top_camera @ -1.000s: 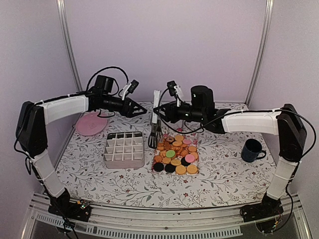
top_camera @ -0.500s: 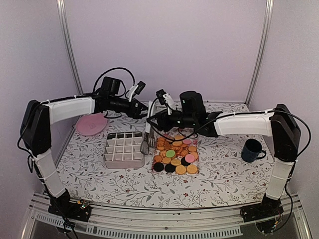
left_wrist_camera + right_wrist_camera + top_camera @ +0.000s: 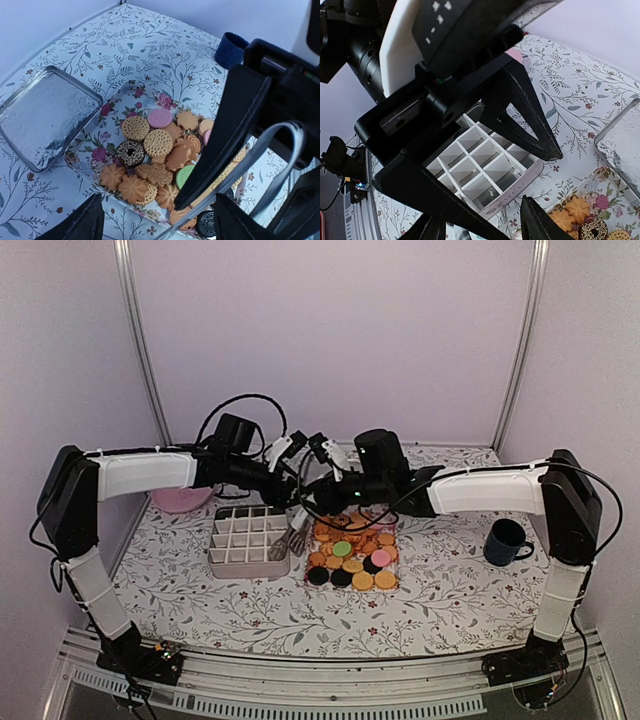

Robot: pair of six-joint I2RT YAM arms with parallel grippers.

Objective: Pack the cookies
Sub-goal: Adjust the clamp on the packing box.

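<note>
The cookies (image 3: 352,550) lie heaped in a floral tray (image 3: 94,150): mostly golden-orange, a few black, pink and one green (image 3: 157,142). Black-and-metal tongs (image 3: 290,536) hang tip down between this tray and the white divided box (image 3: 250,540). My right gripper (image 3: 313,494) holds their handle end. My left gripper (image 3: 296,480) meets it from the left, open. In the left wrist view the tongs (image 3: 225,140) pass between its spread fingers (image 3: 160,225) without visible contact. In the right wrist view the left gripper (image 3: 470,75) fills the frame above the box (image 3: 480,170).
A pink plate (image 3: 175,500) lies at the back left behind the box. A silver tin lid (image 3: 47,117) sits beside the tray. A dark blue mug (image 3: 505,540) stands at the right. Both arms meet above the table's middle.
Both grippers have moved toward each other and down. The right one carried the tongs left, from above the tray's left edge to over the box's right edge. The left one moved in around them.
</note>
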